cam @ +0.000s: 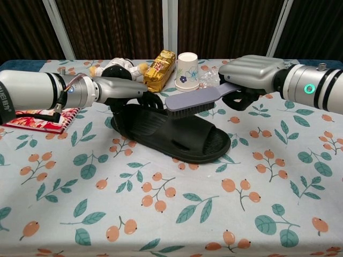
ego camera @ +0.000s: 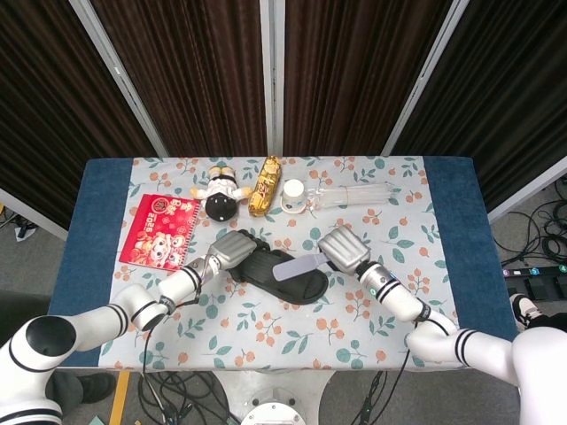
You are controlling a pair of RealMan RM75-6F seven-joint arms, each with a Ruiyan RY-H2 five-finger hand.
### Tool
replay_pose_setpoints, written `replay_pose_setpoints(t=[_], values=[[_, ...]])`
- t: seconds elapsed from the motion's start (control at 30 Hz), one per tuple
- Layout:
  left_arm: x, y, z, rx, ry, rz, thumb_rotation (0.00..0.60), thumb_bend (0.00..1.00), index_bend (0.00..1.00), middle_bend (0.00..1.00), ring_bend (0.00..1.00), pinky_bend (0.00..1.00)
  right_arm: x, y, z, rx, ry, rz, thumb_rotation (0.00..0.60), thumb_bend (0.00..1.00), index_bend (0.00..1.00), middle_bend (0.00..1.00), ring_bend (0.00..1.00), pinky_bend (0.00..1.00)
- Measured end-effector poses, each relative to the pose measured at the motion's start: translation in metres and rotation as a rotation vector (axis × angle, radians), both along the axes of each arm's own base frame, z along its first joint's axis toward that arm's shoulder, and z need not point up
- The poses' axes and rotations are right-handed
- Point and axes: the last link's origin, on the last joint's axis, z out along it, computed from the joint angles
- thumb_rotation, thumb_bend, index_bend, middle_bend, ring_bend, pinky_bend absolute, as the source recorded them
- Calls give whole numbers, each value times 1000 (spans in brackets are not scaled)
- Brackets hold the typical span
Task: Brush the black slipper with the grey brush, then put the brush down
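Black slipper (cam: pixel 171 134) lies on the floral tablecloth (cam: pixel 161 214) near table centre, toe end toward the robot's right, heel end toward its left. Left hand (cam: pixel 120 88) grips the heel end, fingers wrapped over the rim; in the head view the same hand (ego camera: pixel 233 249) sits at the slipper's upper-left end. Right hand (cam: pixel 249 75) grasps the handle of the grey brush (cam: pixel 193 100), bristles facing down over the slipper's strap; chest view suggests the bristles are at or just above the strap, contact cannot be confirmed. In the head view the brush (ego camera: pixel 294 265) crosses the middle of the slipper. Surroundings: red booklet (ego camera: pixel 160 229) on the left side of the table, well apart from the slipper; doll (ego camera: pixel 221 191), gold snack packet (ego camera: pixel 265 186) and inverted paper cup (ego camera: pixel 293 195) in a row behind the slipper; clear plastic packaging (ego camera: pixel 359 193) lying beside the cup. From the chest view, the cup and packet stand directly behind the brush head.
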Motion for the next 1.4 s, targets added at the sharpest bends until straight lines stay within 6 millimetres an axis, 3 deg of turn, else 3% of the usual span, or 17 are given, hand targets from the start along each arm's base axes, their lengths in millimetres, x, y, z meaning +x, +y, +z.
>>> replay_pose_setpoints(t=[0.17, 0.33, 0.6, 0.8, 0.9, 1.07, 1.2, 1.4], values=[[-1, 0, 0, -1, 5, 7, 600, 208, 378, 441, 274, 206, 4, -3, -18, 5, 93, 44, 600, 548, 1000, 994, 1000, 1000], [-3, 1, 1, 2, 11, 12, 600, 209, 378, 441, 274, 206, -5, 8, -22, 24, 185, 96, 600, 548, 1000, 994, 1000, 1000], [-1, 0, 0, 3, 7, 4, 600, 208, 378, 441, 274, 206, -18, 26, 3, 26, 239, 132, 600, 547, 1000, 994, 1000, 1000], [0, 0, 0, 3, 8, 0, 600, 207, 378, 441, 274, 206, -6, 11, 18, -28, 123, 81, 600, 547, 1000, 994, 1000, 1000], [0, 0, 1, 5, 8, 1, 600, 208, 378, 441, 274, 206, -1, -1, 13, -43, 104, 56, 600, 548, 1000, 994, 1000, 1000], [-1, 0, 2, 7, 10, 0, 600, 208, 378, 441, 274, 206, 4, -13, -12, -26, 138, 35, 600, 548, 1000, 994, 1000, 1000], [-2, 0, 2, 8, 12, 4, 600, 208, 378, 441, 274, 206, 1, -7, -23, 3, 188, 58, 600, 548, 1000, 994, 1000, 1000], [-1, 1, 1, 7, 14, 5, 600, 208, 378, 441, 274, 206, -13, 12, -15, 41, 225, 86, 600, 547, 1000, 994, 1000, 1000]])
